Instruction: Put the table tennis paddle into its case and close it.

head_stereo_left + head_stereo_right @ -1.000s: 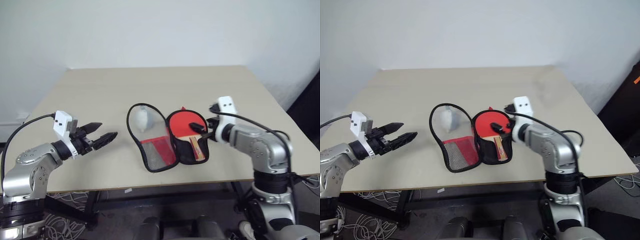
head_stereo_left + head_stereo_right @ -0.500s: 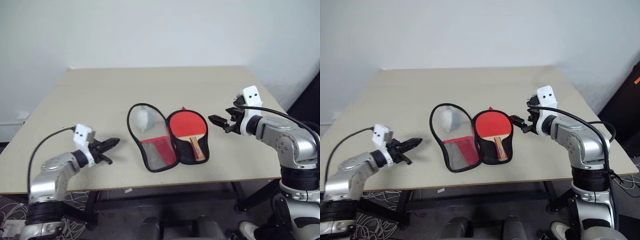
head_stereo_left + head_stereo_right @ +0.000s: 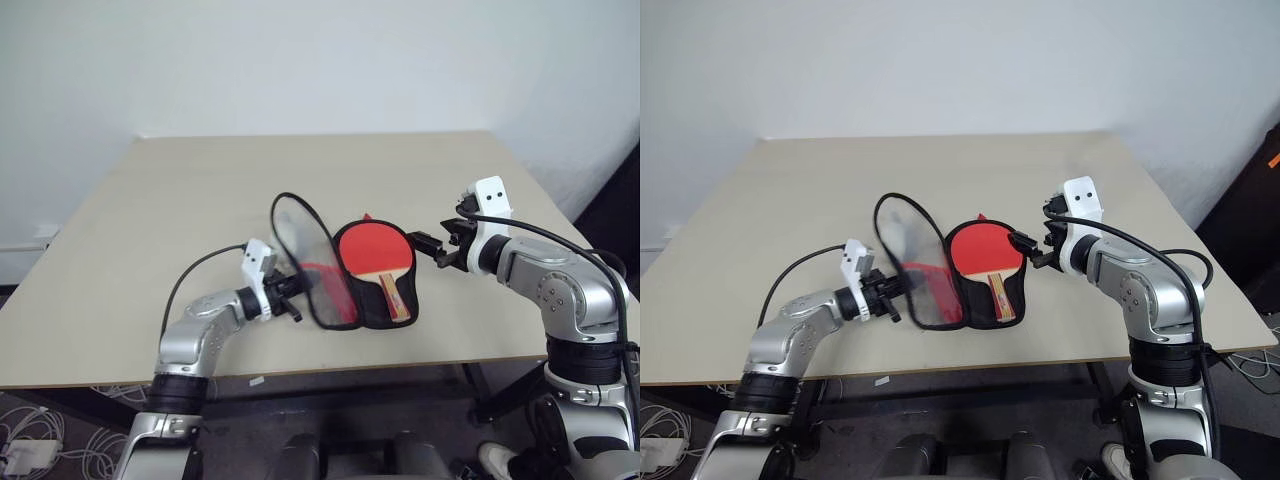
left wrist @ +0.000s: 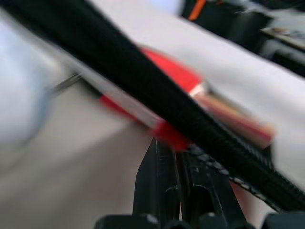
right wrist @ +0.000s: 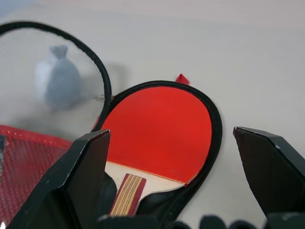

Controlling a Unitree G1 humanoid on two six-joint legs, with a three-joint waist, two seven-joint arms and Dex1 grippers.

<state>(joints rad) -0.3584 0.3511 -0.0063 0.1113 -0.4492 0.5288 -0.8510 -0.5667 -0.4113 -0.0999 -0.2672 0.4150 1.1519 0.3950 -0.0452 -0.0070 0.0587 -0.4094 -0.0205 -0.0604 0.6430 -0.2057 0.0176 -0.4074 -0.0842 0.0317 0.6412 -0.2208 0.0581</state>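
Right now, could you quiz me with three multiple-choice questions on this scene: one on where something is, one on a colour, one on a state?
1. Where does the table tennis paddle lie?
A. In the open case's right half
B. On the bare table beside the case
C. In the right gripper

2. What colour is the paddle's face?
A. Blue
B. Red
C. Green

3. How is the case's flap?
A. Zipped shut over the paddle
B. Flat on the table
C. Lifted partway, standing on edge

Answers:
1 A, the black edging of the case rings the paddle.
2 B, the round face shows plain red.
3 C, the left gripper, shut on nothing, pushes the flap up off the table, while the right gripper hovers open by the paddle.
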